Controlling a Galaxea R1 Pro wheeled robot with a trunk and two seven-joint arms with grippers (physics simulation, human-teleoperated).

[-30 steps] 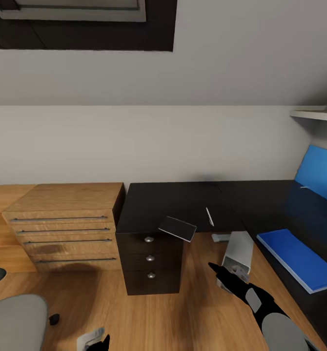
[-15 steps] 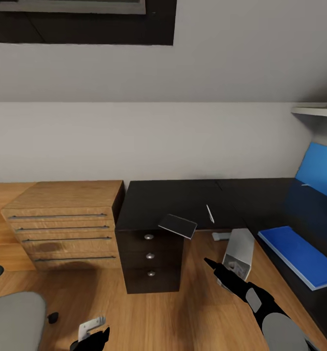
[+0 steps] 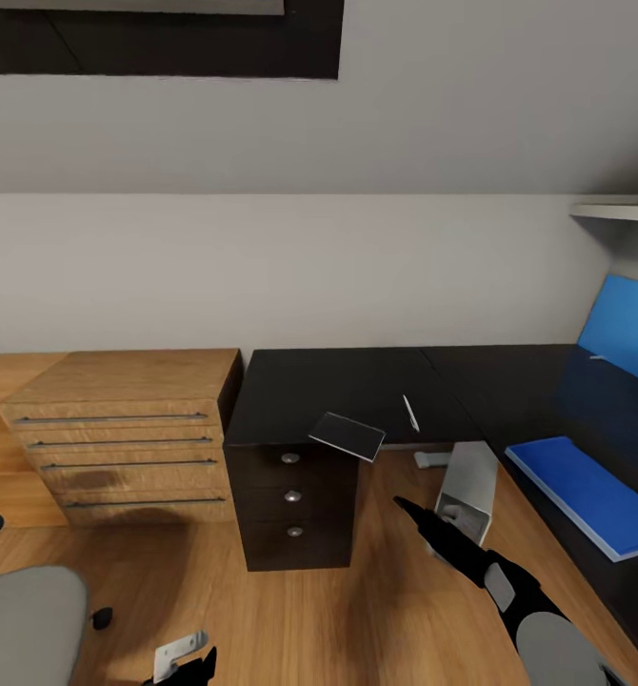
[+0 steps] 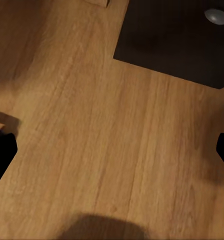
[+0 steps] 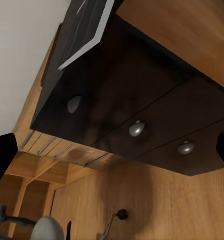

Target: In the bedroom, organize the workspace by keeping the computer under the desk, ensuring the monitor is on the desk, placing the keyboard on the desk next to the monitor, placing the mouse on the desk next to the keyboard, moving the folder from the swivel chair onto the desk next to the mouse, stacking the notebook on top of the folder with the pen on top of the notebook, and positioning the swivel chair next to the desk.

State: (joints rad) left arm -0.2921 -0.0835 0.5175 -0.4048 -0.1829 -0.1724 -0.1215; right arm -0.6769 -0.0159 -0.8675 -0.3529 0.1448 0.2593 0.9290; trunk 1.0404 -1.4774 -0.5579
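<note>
Head view: pen [image 3: 409,413] lengthwise toward wall on desk [image 3: 328,386]; both jaws spread.

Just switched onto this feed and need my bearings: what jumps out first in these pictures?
The dark notebook hangs over the front edge of the black desk, above its three-knob drawers, with the pen lying beside it. A bright blue folder lies on the desk's right wing, and the grey computer stands on the floor under the desk, by the right gripper.
</note>
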